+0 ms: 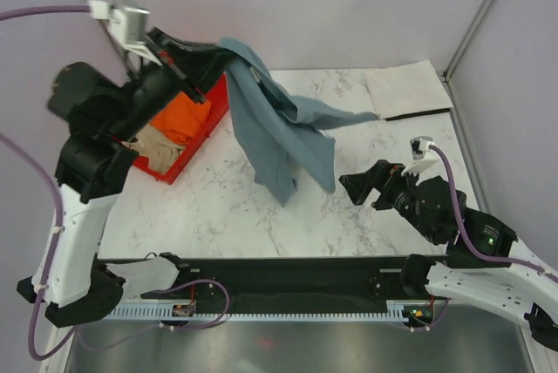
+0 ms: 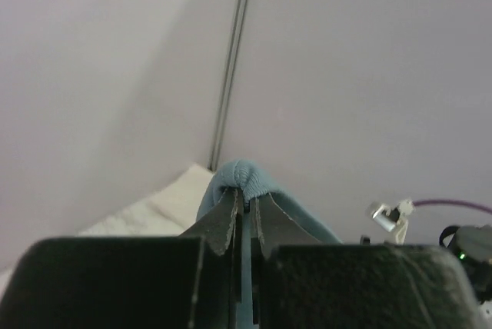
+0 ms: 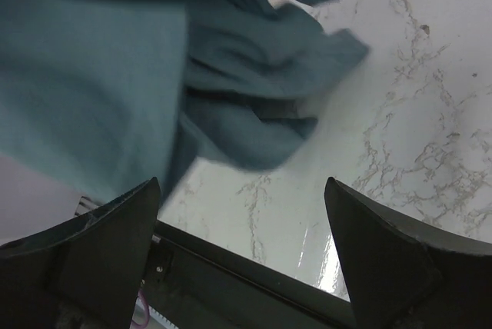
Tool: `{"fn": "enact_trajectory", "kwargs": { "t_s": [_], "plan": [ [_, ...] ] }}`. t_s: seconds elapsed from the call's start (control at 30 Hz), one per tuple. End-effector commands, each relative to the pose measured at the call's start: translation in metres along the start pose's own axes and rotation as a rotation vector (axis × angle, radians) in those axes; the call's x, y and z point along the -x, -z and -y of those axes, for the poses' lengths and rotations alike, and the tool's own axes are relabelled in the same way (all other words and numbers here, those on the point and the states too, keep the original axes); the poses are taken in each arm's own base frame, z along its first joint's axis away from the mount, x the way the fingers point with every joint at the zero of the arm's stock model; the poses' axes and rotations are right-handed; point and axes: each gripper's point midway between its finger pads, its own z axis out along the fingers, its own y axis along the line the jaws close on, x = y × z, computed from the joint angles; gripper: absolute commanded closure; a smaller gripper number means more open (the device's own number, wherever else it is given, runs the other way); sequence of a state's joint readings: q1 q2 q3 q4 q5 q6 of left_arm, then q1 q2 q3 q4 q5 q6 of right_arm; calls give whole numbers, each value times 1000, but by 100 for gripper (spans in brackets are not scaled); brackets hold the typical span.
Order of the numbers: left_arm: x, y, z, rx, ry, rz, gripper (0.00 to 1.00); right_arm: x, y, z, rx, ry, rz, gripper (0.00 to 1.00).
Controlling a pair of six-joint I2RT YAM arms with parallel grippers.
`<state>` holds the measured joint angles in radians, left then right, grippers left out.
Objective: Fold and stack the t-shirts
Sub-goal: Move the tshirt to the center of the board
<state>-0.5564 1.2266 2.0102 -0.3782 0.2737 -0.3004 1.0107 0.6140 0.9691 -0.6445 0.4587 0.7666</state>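
My left gripper (image 1: 225, 52) is raised high at the back left and is shut on the slate blue-grey t-shirt (image 1: 279, 129), which hangs down from it with its lower part clear of the marble table. In the left wrist view the shirt's fabric (image 2: 247, 177) bunches over the closed fingertips. My right gripper (image 1: 359, 186) is open and empty, well above the table just right of the hanging shirt, which fills the top of the right wrist view (image 3: 115, 75). An orange t-shirt (image 1: 181, 118) and a tan-beige one (image 1: 157, 146) lie in the red tray (image 1: 214, 125). A pale off-white shirt (image 1: 408, 87) lies folded at the back right.
The marble table (image 1: 261, 216) ends at a black rail along the near edge (image 1: 288, 273). Grey walls and metal posts enclose the back and sides. The red tray stands at the table's left edge, under my left arm.
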Motion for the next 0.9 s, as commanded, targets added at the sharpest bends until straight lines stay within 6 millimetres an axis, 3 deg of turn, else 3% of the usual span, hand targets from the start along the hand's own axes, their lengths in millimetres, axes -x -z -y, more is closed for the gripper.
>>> {"fn": "enact_trajectory", "kwargs": {
  "t_s": [0.0, 0.03, 0.07, 0.13, 0.17, 0.23, 0.27, 0.3, 0.37, 0.47, 0.6, 0.77, 0.87],
  "plan": [
    [-135, -1, -29, 59, 198, -323, 98, 0, -3, 7, -28, -30, 35, 4],
    [-157, 8, -35, 94, 220, -363, 98, -1, -4, 10, -37, -29, 35, 5],
    [-202, 30, -45, 149, 258, -449, 98, -4, -5, 12, -44, -35, 29, 5],
    [-250, 55, -61, 235, 293, -538, 98, -16, -10, 22, -79, -30, 8, 6],
    [-305, 82, -75, 312, 318, -648, 98, -22, -12, 27, -102, -36, -5, 7],
    [-343, 111, -96, 434, 308, -713, 98, -39, -19, 42, -155, -34, -34, 8],
    [-375, 134, -105, 495, 311, -786, 98, -45, -20, 47, -177, -33, -45, 9],
    [-386, 145, -114, 550, 303, -807, 98, -55, -23, 54, -201, -41, -63, 10],
    [-407, 165, -123, 609, 307, -863, 98, -67, -27, 66, -260, -28, -90, 11],
    [-414, 175, -132, 670, 292, -874, 98, -83, -30, 95, -411, -21, -104, 14],
    [-417, 178, -135, 680, 281, -892, 98, -88, -35, 135, -586, -33, -42, 18],
    [-421, 181, -129, 673, 320, -895, 98, -62, -54, 171, -702, -69, -5, 21],
    [-418, 177, -117, 613, 365, -891, 98, -57, -70, 205, -762, -101, -71, 23]
  ]
}}
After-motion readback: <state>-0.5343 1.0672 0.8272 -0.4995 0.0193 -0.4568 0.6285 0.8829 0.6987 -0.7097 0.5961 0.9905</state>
